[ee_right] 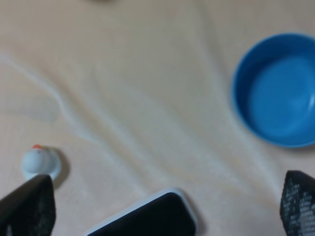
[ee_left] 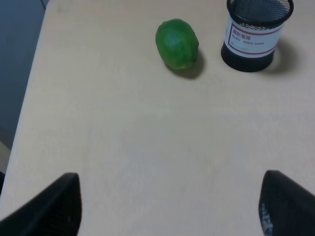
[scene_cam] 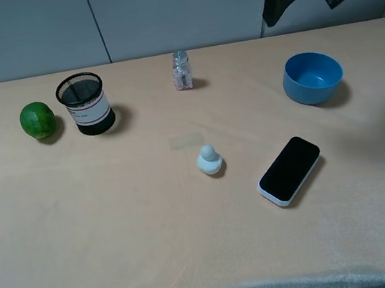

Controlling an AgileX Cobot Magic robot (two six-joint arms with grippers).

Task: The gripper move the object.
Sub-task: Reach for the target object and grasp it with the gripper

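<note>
Left tool [ee_left: 167, 211]: fingers spread wide, nothing held, over the table [scene_cam: 119, 234] near the lime [ee_left: 177, 43] and mesh cup [ee_left: 253, 34]. Right tool [ee_right: 162, 206]: spread too, empty, raised over the phone [ee_right: 152, 219] / blue bowl [ee_right: 278, 91] side. Figurine [scene_cam: 209, 160] stands upright mid-table, near the phone's left, clear of both tools.
</note>
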